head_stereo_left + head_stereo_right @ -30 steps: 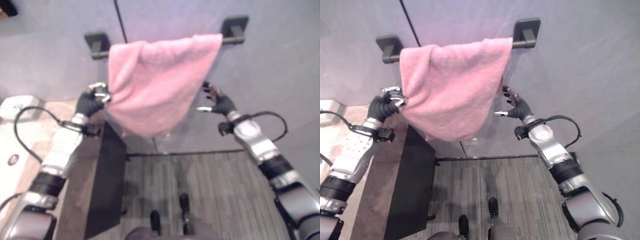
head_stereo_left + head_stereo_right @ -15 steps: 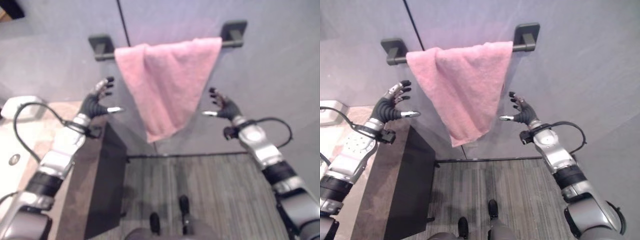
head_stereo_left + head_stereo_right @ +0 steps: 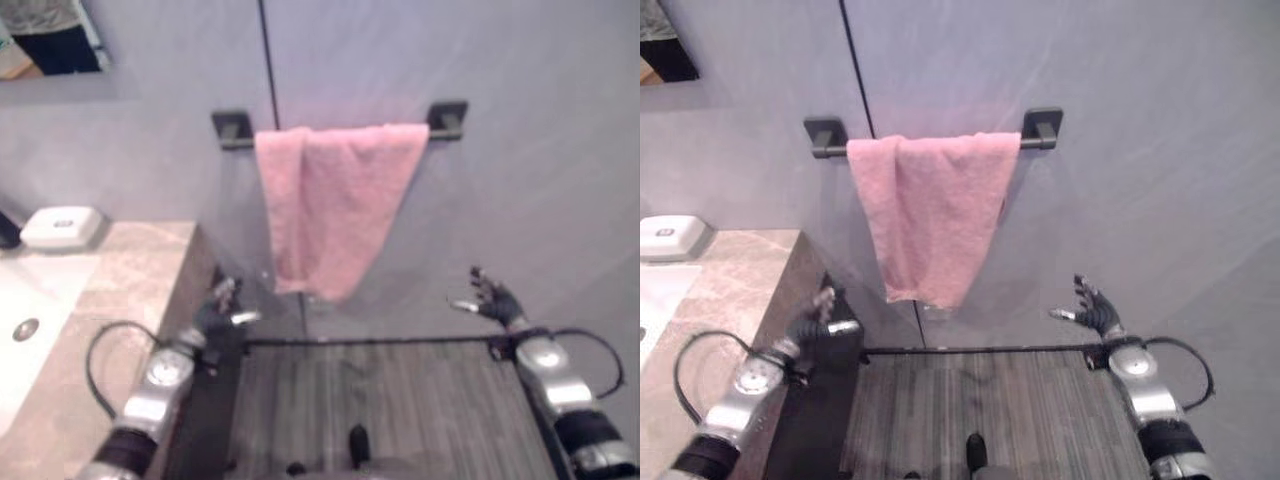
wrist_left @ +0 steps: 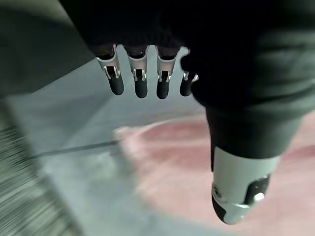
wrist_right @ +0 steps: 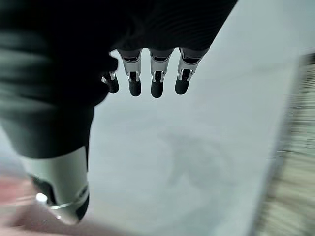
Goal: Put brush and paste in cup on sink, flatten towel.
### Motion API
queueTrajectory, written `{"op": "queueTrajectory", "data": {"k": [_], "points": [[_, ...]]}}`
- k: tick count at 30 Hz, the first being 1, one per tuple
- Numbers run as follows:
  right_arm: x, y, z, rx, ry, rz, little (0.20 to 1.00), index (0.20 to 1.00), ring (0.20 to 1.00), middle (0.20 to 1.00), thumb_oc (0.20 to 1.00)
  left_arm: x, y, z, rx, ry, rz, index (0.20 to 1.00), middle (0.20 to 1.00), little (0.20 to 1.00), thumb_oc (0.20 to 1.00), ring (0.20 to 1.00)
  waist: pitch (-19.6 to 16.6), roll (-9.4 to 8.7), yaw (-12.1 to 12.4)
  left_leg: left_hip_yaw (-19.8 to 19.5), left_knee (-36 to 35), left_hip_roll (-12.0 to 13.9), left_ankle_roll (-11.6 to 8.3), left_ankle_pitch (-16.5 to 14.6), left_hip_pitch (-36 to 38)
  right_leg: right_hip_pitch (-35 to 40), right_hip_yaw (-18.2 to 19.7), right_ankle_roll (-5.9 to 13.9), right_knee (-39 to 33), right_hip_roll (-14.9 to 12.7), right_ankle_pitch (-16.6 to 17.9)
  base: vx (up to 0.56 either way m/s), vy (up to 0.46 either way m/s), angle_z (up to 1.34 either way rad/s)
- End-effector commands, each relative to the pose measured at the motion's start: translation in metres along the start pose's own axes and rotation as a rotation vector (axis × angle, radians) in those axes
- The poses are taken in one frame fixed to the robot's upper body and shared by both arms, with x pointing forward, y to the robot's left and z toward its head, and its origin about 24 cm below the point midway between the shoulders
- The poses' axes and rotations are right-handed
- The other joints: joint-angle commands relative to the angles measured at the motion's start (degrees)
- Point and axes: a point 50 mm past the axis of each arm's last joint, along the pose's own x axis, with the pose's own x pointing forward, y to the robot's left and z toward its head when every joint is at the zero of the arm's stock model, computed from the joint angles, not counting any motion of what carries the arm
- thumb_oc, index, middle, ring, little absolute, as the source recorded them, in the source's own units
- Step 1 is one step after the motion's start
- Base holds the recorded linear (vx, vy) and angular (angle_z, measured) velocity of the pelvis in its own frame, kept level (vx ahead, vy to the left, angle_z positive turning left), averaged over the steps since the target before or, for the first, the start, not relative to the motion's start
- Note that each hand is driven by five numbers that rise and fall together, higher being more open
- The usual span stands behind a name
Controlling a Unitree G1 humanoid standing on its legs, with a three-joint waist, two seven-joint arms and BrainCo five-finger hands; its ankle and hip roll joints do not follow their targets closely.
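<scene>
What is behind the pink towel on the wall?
The pink towel hangs over a dark rail on the grey wall. The rail's middle stretch and the wall behind the cloth are covered.

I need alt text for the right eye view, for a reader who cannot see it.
A pink towel hangs over a dark wall rail, its lower edge slanted. Below, the left hand and right hand are open, apart from it.

Both head cams look down and fwd at the wall w/ the pink towel (image 3: pixel 935 215) on its rail (image 3: pixel 825 151), basically same scene, slightly offset; each wrist cam sits right behind its own fingers (image 4: pixel 140 78), super close, aimed at wall and floor.
</scene>
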Motion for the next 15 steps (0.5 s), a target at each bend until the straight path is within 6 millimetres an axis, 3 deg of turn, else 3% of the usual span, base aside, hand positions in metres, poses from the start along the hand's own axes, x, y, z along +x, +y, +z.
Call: {"op": "queueTrajectory", "data": {"k": [1,3,9,11,14,15], "points": [[-0.007,0.012,-0.026,-0.02,0.07,0.007,1.0,1.0,1.0,1.0,1.0,0.0,-0.018,-0.028,0.034,0.105,-0.017,1.0,1.0,1.0,1.0,1.0,-5.0,-0.41,-0.8,-0.7,5.1,-0.3,0.86,-5.0,-2.9,4.5,-0.6,2.17,0.4,0.1,-7.8,0.0,0.0,0.0],[-0.016,0.027,-0.057,-0.021,0.193,0.029,1.0,1.0,1.0,1.0,1.0,-0.005,-0.027,-0.058,0.033,0.246,0.0,1.0,1.0,1.0,1.0,1.0,-5.4,-0.53,-1.3,-0.4,5.0,-0.2,0.87,-5.0,-2.7,4.4,-0.2,2.12,0.4,0.3,-7.7,0.0,-0.007,-0.03],[-0.043,0.066,-0.12,-0.135,0.51,0.154,1.0,1.0,1.0,1.0,1.0,-0.032,-0.036,-0.122,0.176,0.609,0.048,1.0,1.0,1.0,1.0,1.0,-6.2,-0.67,-1.6,0.4,3.9,-0.1,0.81,-4.7,-2.1,4.1,0.9,2.1,0.4,0.8,-7.6,0.0,-0.017,-0.13],[-0.063,0.077,-0.144,-0.149,0.648,0.194,1.0,1.0,1.0,1.0,1.0,-0.044,-0.039,-0.137,0.256,0.693,0.02,1.0,1.0,1.0,1.0,1.0,-6.3,-0.52,-1.6,0.4,3.5,0.0,0.75,-4.6,-1.8,4.2,1.0,2.03,0.4,0.9,-7.6,0.01,-0.019,-0.05],[-0.078,0.081,-0.159,-0.161,0.746,0.221,1.0,1.0,1.0,1.0,1.0,-0.052,-0.041,-0.144,0.261,0.737,0.012,1.0,1.0,1.0,1.0,1.0,-6.4,-0.47,-1.4,0.4,3.0,0.1,0.66,-4.3,-1.8,4.0,0.9,1.99,0.4,1.0,-7.6,0.0,0.0,0.0],[-0.098,0.083,-0.175,-0.169,0.849,0.247,1.0,1.0,1.0,1.0,1.0,-0.064,-0.041,-0.155,0.239,0.796,0.012,1.0,1.0,1.0,1.0,1.0,-6.6,-0.36,-1.2,0.2,2.6,0.1,0.59,-4.1,-1.7,4.0,0.7,1.88,0.4,1.0,-7.7,0.0,0.0,0.0]]}}
